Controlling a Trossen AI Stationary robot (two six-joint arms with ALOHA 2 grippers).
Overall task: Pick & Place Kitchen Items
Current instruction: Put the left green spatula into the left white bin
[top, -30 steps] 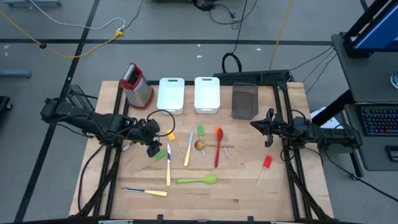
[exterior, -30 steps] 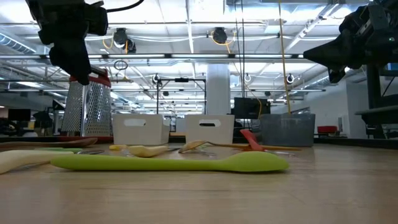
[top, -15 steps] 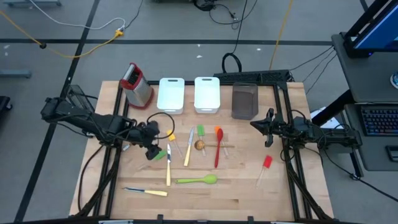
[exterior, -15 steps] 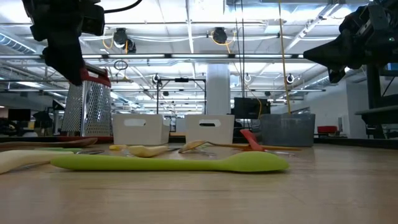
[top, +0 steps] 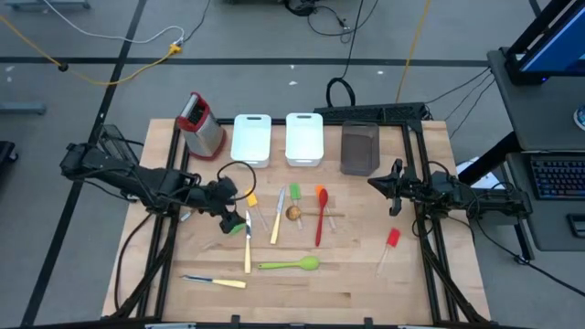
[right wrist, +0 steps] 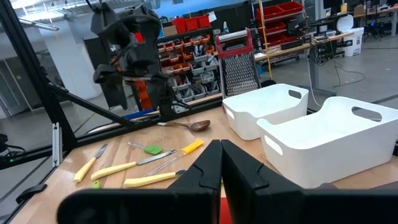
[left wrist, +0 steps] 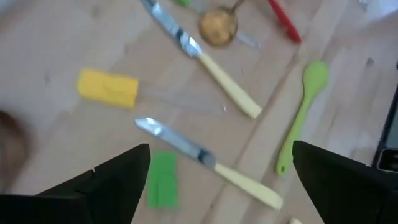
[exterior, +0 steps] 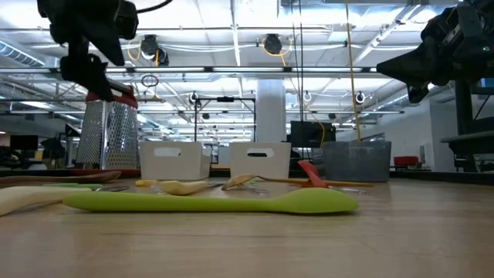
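Kitchen items lie on the wooden table: a cream-handled knife [top: 247, 243] [left wrist: 205, 162], a small green spatula [left wrist: 163, 186], a yellow spatula [top: 251, 198], a second knife [top: 277, 217], a green spatula [top: 295, 193], a red spoon [top: 320, 216], a green spoon [top: 288, 265], a red spatula [top: 391, 239] and a third knife [top: 215, 281]. My left gripper [top: 232, 222] [left wrist: 221, 180] hangs open above the first knife and the small green spatula, pointing steeply down and touching nothing. My right gripper [top: 375, 183] [right wrist: 221, 168] waits shut at the table's right, held level above it.
At the far edge stand a steel grater with a red top [top: 203, 126], two white bins [top: 251, 139] [top: 303, 137] and a dark bin [top: 359, 148]. A brown spoon bowl [top: 294, 213] lies beside the red spoon. Bare wood shows at the near right.
My left gripper has kept its place above the knife but has rolled and tipped a little, and its fingers now stand wider apart in the low view. No item on the table has moved.
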